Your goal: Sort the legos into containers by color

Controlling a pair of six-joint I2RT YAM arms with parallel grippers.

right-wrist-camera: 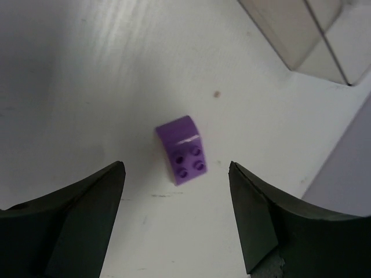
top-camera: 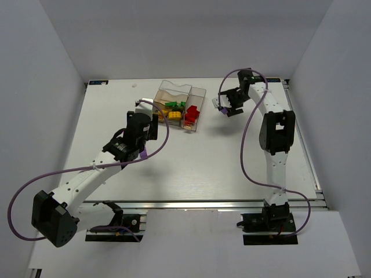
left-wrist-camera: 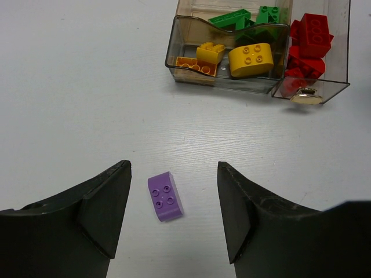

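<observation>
The clear four-section box (top-camera: 199,92) stands at the back middle of the table. Its sections hold yellow and orange legos (left-wrist-camera: 250,59), green legos (left-wrist-camera: 232,17) and red legos (left-wrist-camera: 313,35). One light purple lego (left-wrist-camera: 165,197) lies studs up on the table well below my open left gripper (left-wrist-camera: 174,168). My left gripper (top-camera: 153,124) sits just near-left of the box. Another purple lego (right-wrist-camera: 184,150) lies on the table just ahead of my open right gripper (right-wrist-camera: 177,167) (top-camera: 222,109), which hovers right of the box.
A corner of the box (right-wrist-camera: 301,35) shows at the top right of the right wrist view. White walls enclose the table on three sides. Purple cables loop from both arms over the near half of the table.
</observation>
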